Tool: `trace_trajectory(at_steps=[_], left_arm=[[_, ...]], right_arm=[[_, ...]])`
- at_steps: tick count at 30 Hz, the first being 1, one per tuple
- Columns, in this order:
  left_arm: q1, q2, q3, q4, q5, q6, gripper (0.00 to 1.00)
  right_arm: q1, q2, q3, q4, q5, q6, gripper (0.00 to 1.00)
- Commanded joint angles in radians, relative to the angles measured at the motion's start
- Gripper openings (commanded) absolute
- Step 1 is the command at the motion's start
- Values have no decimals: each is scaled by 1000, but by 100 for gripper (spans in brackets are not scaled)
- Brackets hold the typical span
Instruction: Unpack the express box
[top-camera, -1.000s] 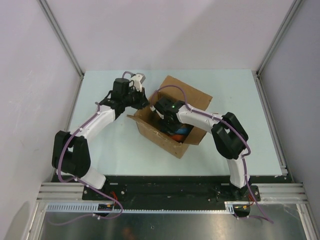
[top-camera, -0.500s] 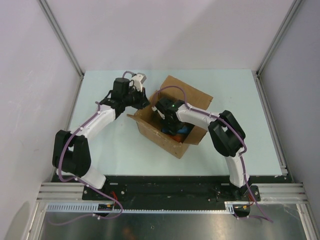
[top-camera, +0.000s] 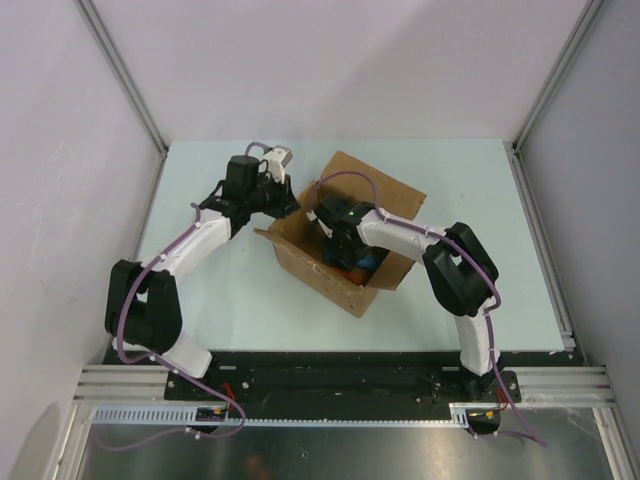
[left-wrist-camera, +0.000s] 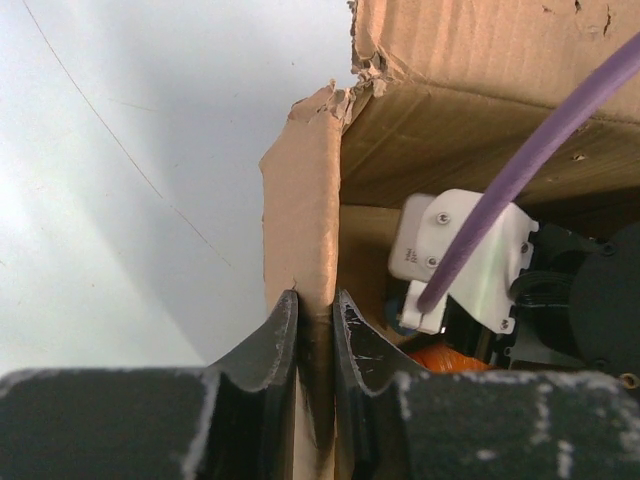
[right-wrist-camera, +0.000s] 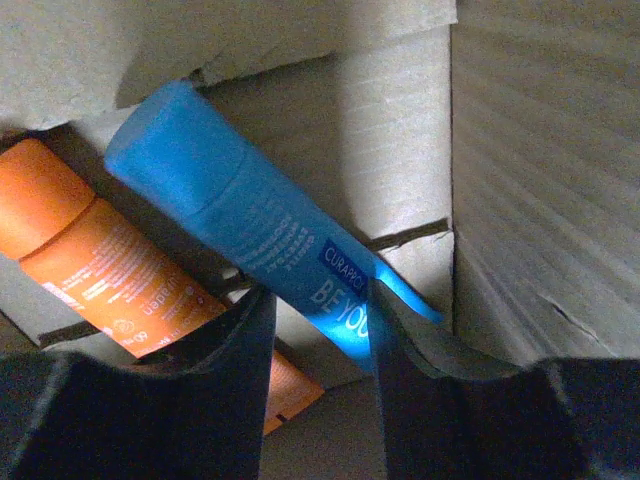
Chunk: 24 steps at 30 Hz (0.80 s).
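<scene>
Anchoring brown corrugated cardboard express box (top-camera: 335, 282) via pinching left gripper (left-wrist-camera: 315, 300); straddling centre-frame blue plastic tube (right-wrist-camera: 230, 200) with spread right gripper (right-wrist-camera: 320, 300).

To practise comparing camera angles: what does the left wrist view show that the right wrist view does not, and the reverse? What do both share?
Only the left wrist view: the left hand pinching a torn upright edge of the brown corrugated cardboard box, the pale table, and the purple cable of the other arm reaching inside.
Only the right wrist view: a blue plastic tube with white print, lying between the fingers of the open right hand.
Both: the box, and something orange inside it, clearly an orange tube in the right wrist view.
</scene>
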<state>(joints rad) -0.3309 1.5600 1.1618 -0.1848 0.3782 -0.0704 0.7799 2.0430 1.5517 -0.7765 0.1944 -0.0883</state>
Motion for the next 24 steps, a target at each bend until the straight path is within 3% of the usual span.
trace_trajectory(at_steps=[1, 10, 24], left_arm=[[-10, 17, 16, -18, 67, 18, 0], [-10, 15, 12, -18, 60, 15, 0], [-10, -1, 4, -18, 34, 4, 0]], right_arm=[[-11, -93, -35, 34, -39, 55, 0], [-51, -280, -13, 103, -79, 79, 0], [-94, -348, 47, 92, -167, 101, 3]])
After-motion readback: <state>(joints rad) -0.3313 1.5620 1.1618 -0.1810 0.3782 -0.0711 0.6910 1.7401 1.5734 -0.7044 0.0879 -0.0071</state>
